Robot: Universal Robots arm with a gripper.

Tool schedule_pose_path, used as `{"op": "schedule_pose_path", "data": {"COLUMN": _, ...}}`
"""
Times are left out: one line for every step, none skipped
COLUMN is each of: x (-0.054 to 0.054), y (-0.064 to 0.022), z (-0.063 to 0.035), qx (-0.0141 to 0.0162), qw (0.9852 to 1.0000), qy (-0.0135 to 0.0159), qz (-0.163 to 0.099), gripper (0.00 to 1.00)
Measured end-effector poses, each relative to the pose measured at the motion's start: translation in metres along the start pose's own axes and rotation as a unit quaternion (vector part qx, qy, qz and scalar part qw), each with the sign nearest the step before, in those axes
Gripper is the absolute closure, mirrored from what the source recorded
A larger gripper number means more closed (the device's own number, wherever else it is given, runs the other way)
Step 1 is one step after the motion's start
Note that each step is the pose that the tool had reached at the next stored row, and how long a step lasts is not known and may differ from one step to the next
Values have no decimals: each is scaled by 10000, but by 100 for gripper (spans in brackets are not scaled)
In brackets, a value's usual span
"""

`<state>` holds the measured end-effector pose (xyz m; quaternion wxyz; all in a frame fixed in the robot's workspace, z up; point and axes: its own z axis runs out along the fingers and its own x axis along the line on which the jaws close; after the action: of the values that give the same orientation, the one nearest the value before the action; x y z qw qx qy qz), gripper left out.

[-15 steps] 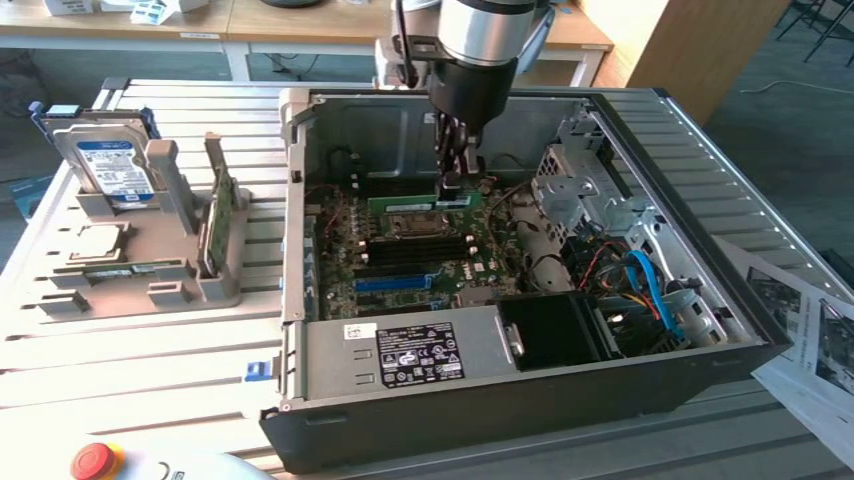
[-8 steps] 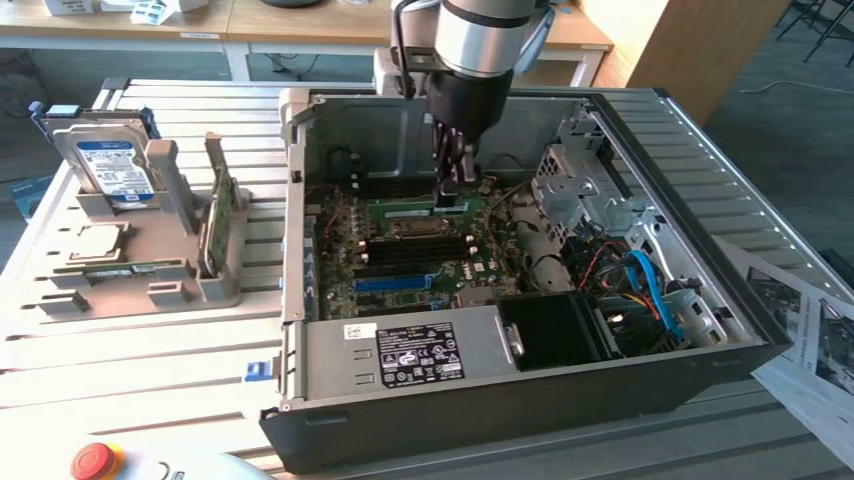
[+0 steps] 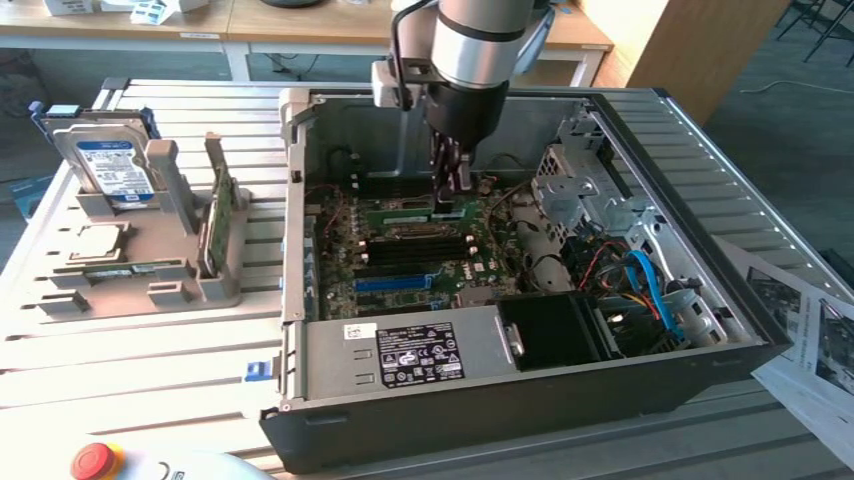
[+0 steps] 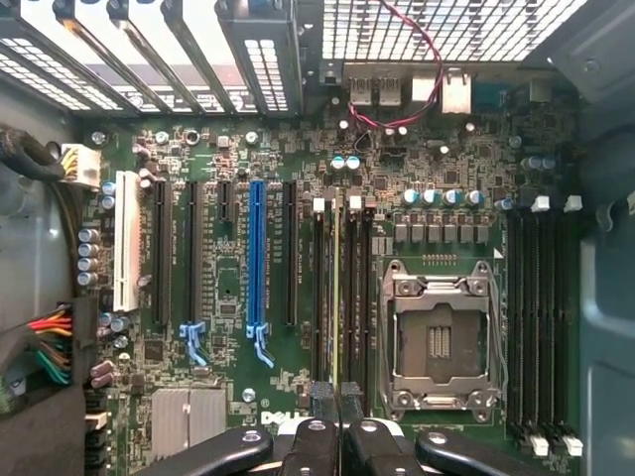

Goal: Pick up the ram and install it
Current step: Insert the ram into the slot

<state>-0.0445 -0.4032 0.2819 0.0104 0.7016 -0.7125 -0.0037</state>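
- At the exterior view's left, a grey rack point(image 3: 160, 275) holds a hard drive point(image 3: 107, 165), and a thin green board point(image 3: 219, 215) stands on edge in it, untouched.
- Just right of the rack, the open case point(image 3: 534, 395) lies with its motherboard point(image 3: 340, 270) facing up.
- The gripper point(image 3: 451, 190) reaches down into the case, low over the motherboard.
- In the wrist view the gripper point(image 4: 337, 407) has its jaws closed on the ram point(image 4: 337, 288), seen edge-on as a thin line between the fingers point(image 4: 319, 397).
- The ram point(image 3: 400, 213) runs along the black memory slots point(image 4: 319, 297), beside the empty socket point(image 4: 437, 337); the pick-up looks done.
- It appears lined up with a slot and still held above it. It is not yet pressed home, so lowering, seating and letting go remain.
- Further right, more memory slots point(image 4: 541, 317) stand empty.
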Motion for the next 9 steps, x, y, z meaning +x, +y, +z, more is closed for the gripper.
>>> {"op": "schedule_pose_path", "data": {"x": 0, "y": 2, "z": 13, "qx": 0, "qw": 10000, "qy": 0, "qz": 0, "gripper": 88}}
{"op": "schedule_pose_path", "data": {"x": 0, "y": 4, "z": 27, "qx": 0, "qw": 10000, "qy": 0, "qz": -1, "gripper": 88}}
{"op": "schedule_pose_path", "data": {"x": 0, "y": 5, "z": 39, "qx": 0, "qw": 10000, "qy": 0, "qz": -1, "gripper": 88}}
{"op": "schedule_pose_path", "data": {"x": 0, "y": 7, "z": 52, "qx": 0, "qw": 10000, "qy": 0, "qz": -1, "gripper": 88}}
{"op": "schedule_pose_path", "data": {"x": 0, "y": 8, "z": 64, "qx": 0, "qw": 10000, "qy": 0, "qz": -1, "gripper": 88}}
{"op": "schedule_pose_path", "data": {"x": -1, "y": 9, "z": 75, "qx": 0, "qw": 10000, "qy": 0, "qz": -1, "gripper": 88}}
{"op": "schedule_pose_path", "data": {"x": -1, "y": 11, "z": 86, "qx": 0, "qw": 10000, "qy": 0, "qz": -1, "gripper": 88}}
{"op": "schedule_pose_path", "data": {"x": -1, "y": 13, "z": 98, "qx": 0, "qw": 10000, "qy": 0, "qz": 0, "gripper": 88}}
{"op": "schedule_pose_path", "data": {"x": -1, "y": 15, "z": 107, "qx": 0, "qw": 10000, "qy": 0, "qz": 0, "gripper": 88}}
